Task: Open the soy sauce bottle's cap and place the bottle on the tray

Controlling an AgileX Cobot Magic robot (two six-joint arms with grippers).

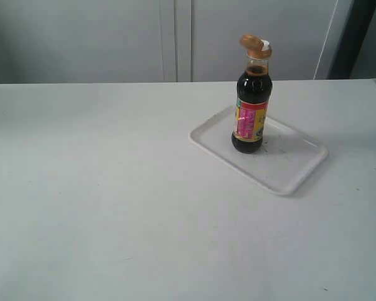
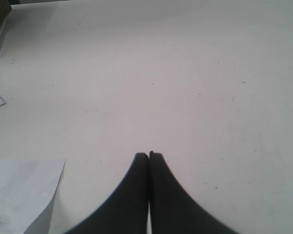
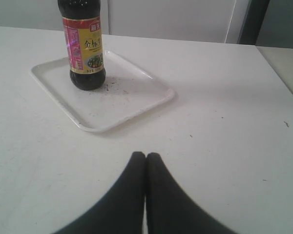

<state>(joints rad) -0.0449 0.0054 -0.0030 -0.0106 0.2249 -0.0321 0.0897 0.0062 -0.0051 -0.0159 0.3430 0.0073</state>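
The soy sauce bottle (image 1: 250, 113) stands upright on the white tray (image 1: 294, 169), right of the table's middle. Its bronze-gold cap (image 1: 253, 42) is flipped open, and the white spout (image 1: 266, 44) shows beside the lid. In the right wrist view the bottle (image 3: 84, 48) stands on the tray (image 3: 132, 102), its top cut off by the frame. My right gripper (image 3: 146, 155) is shut and empty, over bare table some way short of the tray. Also shut and empty, my left gripper (image 2: 149, 154) hangs over bare table. Neither gripper appears in the exterior view.
The white table (image 1: 113, 188) spreads wide around the tray. White paper sheets (image 2: 24, 195) lie near the left gripper in the left wrist view. A pale wall with panel seams (image 1: 175, 37) stands behind the table.
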